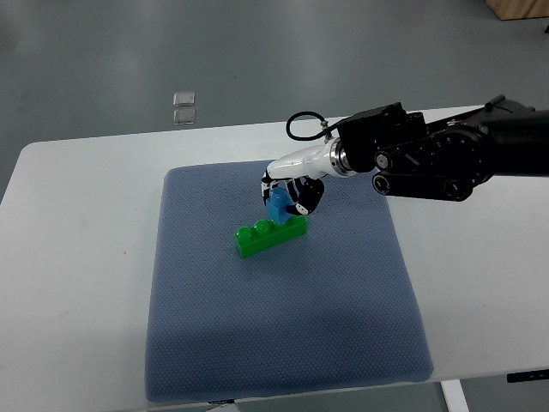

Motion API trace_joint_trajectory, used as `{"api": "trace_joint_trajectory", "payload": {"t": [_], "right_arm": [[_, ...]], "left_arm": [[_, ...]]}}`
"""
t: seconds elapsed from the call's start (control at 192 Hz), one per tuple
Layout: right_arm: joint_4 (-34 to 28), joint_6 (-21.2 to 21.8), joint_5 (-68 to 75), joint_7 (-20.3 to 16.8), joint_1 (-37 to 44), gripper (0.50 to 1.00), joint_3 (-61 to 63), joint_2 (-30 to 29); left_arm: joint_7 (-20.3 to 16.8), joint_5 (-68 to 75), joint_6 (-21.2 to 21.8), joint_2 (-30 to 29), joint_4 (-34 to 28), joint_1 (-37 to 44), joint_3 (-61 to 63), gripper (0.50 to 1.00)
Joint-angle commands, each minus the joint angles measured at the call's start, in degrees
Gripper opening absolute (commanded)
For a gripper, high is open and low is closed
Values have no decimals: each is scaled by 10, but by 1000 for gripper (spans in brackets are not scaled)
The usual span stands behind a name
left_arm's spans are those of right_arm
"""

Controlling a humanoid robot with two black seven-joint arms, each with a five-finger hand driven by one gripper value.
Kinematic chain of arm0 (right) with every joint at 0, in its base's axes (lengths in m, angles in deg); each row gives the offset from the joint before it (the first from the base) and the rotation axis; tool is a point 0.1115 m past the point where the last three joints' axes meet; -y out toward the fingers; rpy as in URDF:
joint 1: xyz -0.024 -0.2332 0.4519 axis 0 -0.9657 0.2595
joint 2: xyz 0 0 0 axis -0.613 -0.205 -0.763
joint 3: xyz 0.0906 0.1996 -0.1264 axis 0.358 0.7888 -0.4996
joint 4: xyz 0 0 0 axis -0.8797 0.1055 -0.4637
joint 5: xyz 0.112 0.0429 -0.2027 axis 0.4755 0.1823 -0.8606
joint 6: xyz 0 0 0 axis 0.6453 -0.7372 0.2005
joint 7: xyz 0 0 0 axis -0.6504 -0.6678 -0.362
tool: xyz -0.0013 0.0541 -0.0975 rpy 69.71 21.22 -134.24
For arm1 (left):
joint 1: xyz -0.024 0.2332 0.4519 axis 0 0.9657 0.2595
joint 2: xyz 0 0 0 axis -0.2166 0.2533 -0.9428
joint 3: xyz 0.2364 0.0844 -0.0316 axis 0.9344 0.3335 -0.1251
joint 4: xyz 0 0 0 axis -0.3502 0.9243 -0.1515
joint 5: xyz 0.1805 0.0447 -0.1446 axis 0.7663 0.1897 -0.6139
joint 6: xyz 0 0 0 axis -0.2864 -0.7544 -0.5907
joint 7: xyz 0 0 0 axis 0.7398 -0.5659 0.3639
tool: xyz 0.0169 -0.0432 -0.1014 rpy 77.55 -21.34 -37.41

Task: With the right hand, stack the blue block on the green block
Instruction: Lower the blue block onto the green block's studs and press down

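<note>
And there was the arm (446,154): bulky, matte black housing, boxy near the wrist, with round fittings along its side. A black cable (300,127) looped off the top. A silver ring led into a white forearm shell and a white hand (287,193) with black joints.

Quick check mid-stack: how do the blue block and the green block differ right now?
The blue block is smaller and held in the right hand; the green block is longer and lies free on the blue-grey mat. The blue block sits above the green block's right end, while the green lies slanted across the mat. Both are studded toy bricks.
</note>
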Motion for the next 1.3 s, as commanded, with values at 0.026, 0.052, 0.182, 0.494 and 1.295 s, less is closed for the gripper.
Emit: {"api": "trace_joint_trajectory", "payload": {"t": [0.026, 0.052, 0.182, 0.494, 1.295], "right_arm": [[0, 0, -3, 0, 1, 500, -1, 0], [0, 0, -3, 0, 1, 500, -1, -1], [0, 0, -4, 0, 0, 500, -1, -2], [-1, -8, -14, 0, -4, 500, -9, -7], [-1, -47, -49, -16, -11, 500, -27, -10]], "left_arm": [[0, 0, 0, 0, 0, 0, 0, 1000], [0, -1, 0, 0, 0, 0, 0, 1000], [0, 0, 0, 0, 0, 0, 0, 1000], [0, 0, 0, 0, 0, 0, 0, 1000], [0, 0, 0, 0, 0, 0, 0, 1000]]}}
